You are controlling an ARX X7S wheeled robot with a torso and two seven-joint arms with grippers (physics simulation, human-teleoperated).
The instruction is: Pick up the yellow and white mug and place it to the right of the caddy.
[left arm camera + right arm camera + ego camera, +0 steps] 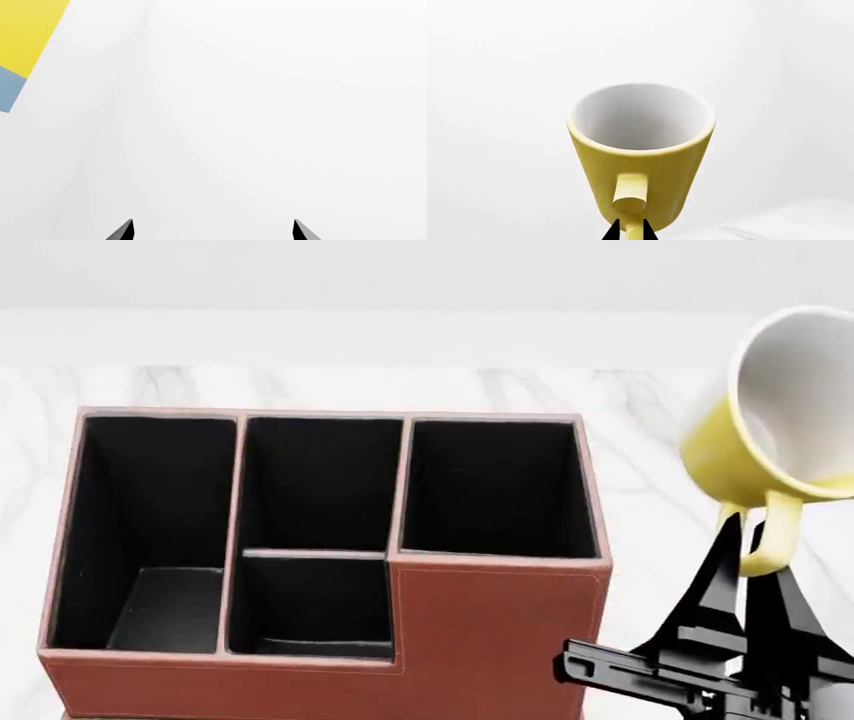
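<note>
In the head view, nearest to the camera, the black right gripper (750, 550) rises from the lower right corner with its 2 thin fingers pointing upward. They are closed on the yellow loop handle of the small cylindrical mug, yellow outside and white inside (787, 430). The mug is lifted in the air, above and to the right of the caddy, and it is tilted, so its white opening faces partly toward the camera. It does not touch the table.

In the right wrist view, the same mug (640, 150) fills the middle, with its handle toward the camera and the 2 dark fingertips of the right gripper (630, 232) pressed on both sides of the handle at the picture's edge.

To the left of the mug in the head view stands the large reddish-brown leather-look box caddy (494, 630) with light stitching and a stepped front. It shows 4 black-lined compartments: 1 tall at the left, 2 in the middle, and 1 at the right. It rests on the white marble table (641, 440), which continues behind it to a pale wall.

In the left wrist view, the 2 black fingertips of the left gripper (212, 231) are spread well apart and hold nothing. Beyond them is a white surface, and far off a flat yellow and blue shape (27, 40) that I cannot identify.
</note>
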